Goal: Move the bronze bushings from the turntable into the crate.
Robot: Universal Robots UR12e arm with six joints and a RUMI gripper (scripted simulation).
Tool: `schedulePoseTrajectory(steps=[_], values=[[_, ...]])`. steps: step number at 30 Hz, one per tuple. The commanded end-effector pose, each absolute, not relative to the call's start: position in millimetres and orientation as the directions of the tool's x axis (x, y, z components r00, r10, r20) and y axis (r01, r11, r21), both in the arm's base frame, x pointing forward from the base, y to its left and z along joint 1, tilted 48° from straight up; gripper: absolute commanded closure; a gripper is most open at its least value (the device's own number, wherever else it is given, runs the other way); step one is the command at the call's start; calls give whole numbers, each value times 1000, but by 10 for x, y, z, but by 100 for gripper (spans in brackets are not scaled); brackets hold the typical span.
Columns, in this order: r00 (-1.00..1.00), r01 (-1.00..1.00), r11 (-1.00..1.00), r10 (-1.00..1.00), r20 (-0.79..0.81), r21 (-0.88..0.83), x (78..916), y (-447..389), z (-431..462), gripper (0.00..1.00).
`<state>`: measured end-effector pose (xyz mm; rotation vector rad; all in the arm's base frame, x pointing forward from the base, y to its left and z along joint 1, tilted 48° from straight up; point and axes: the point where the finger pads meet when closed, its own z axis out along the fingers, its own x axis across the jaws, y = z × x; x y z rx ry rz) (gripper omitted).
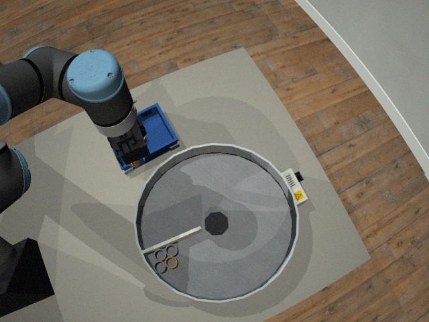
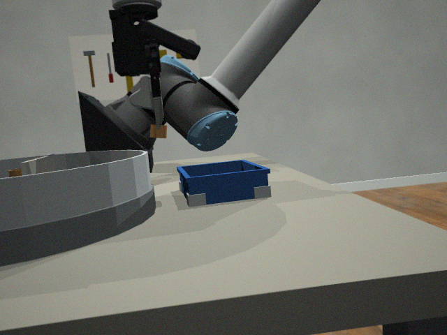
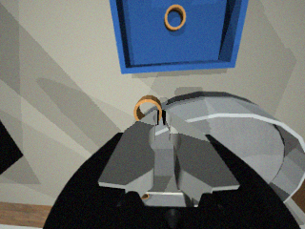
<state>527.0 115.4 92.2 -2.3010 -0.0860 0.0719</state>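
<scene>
My gripper (image 2: 158,125) (image 3: 160,111) is shut on the wall of a bronze bushing (image 1: 135,163) (image 2: 158,132) (image 3: 147,98), which hangs at the fingertips. In the wrist view they are short of the near wall of the blue crate (image 1: 168,122) (image 2: 227,189) (image 3: 178,69), well above its rim height. One bronze bushing (image 3: 175,28) lies in the crate. On the turntable (image 1: 242,194) (image 2: 72,195) (image 3: 238,148), another bronze bushing (image 1: 171,267) (image 2: 15,172) touches or nearly touches three steel bushings (image 1: 166,250) (image 1: 155,255) (image 1: 155,267).
A pale bar (image 1: 173,239) (image 2: 32,165) crosses part of the turntable beside the bushings. The raised turntable wall stands close to the crate. A white box (image 1: 292,185) with a warning label is fixed at the wall's outer right side. Grey brackets (image 2: 196,199) hold the crate's corners.
</scene>
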Motion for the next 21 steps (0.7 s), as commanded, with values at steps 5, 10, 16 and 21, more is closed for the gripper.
schedulePoseTrajectory(steps=[5,10,16,21], values=[[996,39,-668,85,-24,-743,5176,1572,1436,100],[996,39,-668,85,-24,-743,5155,1666,1541,100],[996,39,-668,85,-24,-743,5128,1784,1675,100],[996,39,-668,85,-24,-743,5120,1820,1716,100]])
